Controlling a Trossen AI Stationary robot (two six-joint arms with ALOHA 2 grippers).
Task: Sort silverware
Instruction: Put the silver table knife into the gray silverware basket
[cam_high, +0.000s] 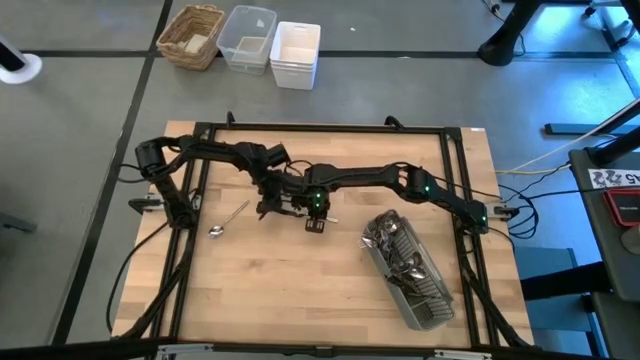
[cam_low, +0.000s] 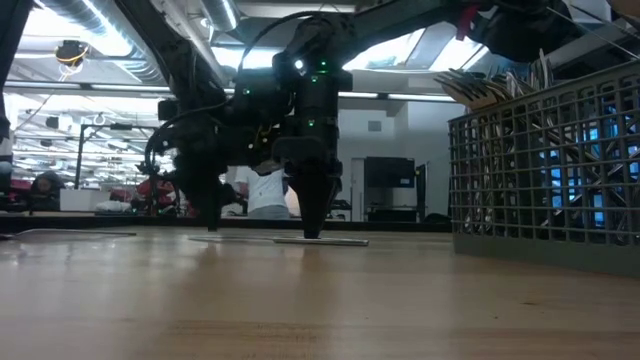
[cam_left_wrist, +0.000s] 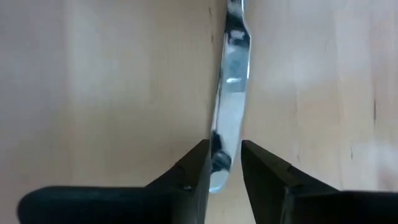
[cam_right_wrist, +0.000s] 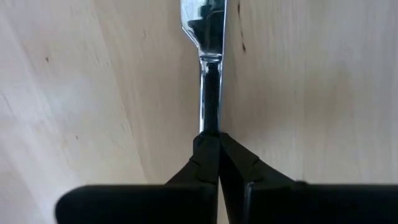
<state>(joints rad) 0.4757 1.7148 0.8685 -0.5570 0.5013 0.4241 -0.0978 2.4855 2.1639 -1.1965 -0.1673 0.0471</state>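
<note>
Clamped in the right pincer (cam_right_wrist: 217, 146), a table knife (cam_right_wrist: 210, 68) is lying flat on the tabletop (cam_high: 300, 290) near its middle. Left pincer (cam_left_wrist: 224, 163) is straddling the knife's other end, its fingers narrowly parted. A spoon (cam_high: 228, 220) is lying just beside, and more silverware (cam_high: 400, 255) is filling the grey caddy (cam_high: 425, 300).

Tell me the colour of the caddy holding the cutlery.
The caddy is grey, a slatted grid; the low view shows it best.

One shiny spoon (cam_high: 228, 219) is laid flat on the worktop (cam_high: 300, 300); remaining silverware (cam_high: 398, 252) is piled in the caddy (cam_high: 425, 300).
</note>
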